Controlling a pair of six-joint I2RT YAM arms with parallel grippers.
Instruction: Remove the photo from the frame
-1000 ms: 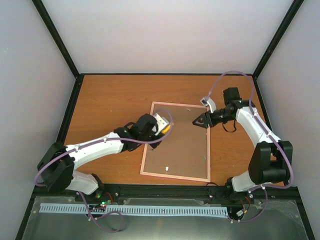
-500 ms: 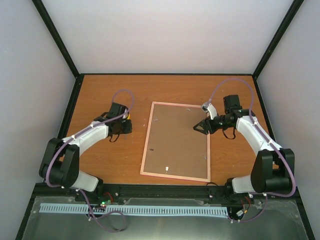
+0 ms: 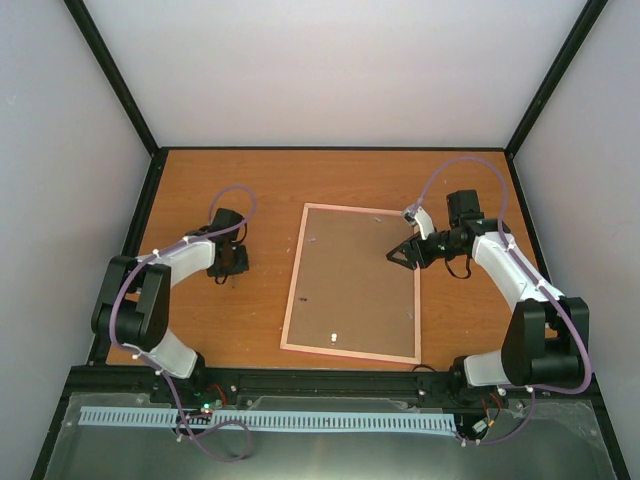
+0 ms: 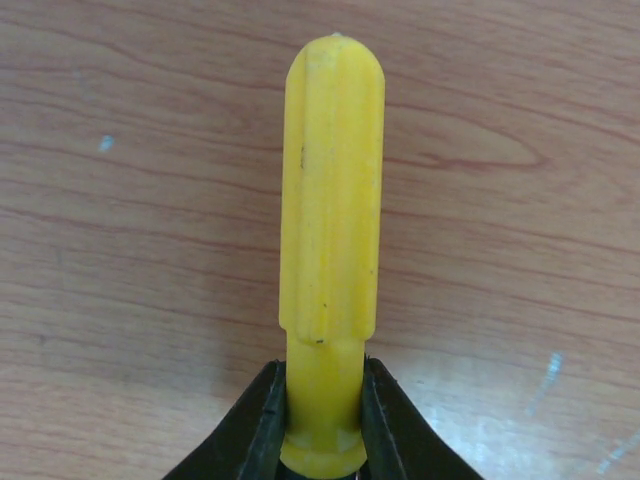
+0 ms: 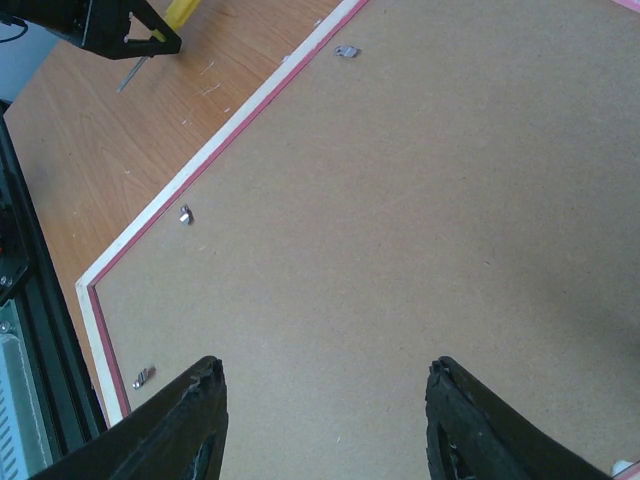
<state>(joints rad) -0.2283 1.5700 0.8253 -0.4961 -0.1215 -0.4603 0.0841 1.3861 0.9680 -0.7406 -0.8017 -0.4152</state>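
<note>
No text, label, brand, number or sign can be read in any of my views. The frame (image 3: pixel 350 285) shows only a plain brown back. The yellow handle (image 4: pixel 332 190), pointing to 12 o'clock in my left wrist view, bears moulded ribs and a few dark specks — no characters.
</note>
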